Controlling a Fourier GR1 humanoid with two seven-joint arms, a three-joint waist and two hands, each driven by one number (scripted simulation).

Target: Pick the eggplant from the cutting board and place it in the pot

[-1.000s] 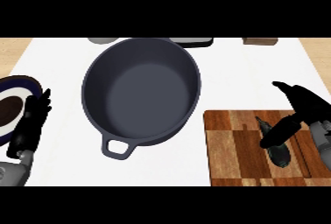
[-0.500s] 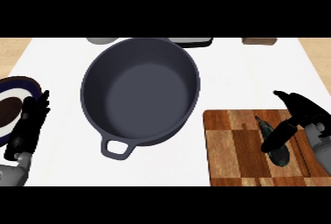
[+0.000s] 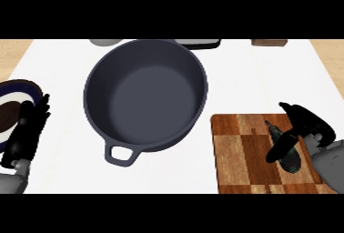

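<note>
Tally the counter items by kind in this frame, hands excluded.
Pot: 1
Cutting board: 1
Eggplant: 1
Plate: 1
Partly cut-off items at the far edge, kind unclear: 3
Total: 7

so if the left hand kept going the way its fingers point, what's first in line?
Left hand points up-view along the plate rim. Beyond that only bare white counter shows; height is unclear.

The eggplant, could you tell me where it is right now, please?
In the head view it lies on the cutting board at lower right, under the right hand.
</note>
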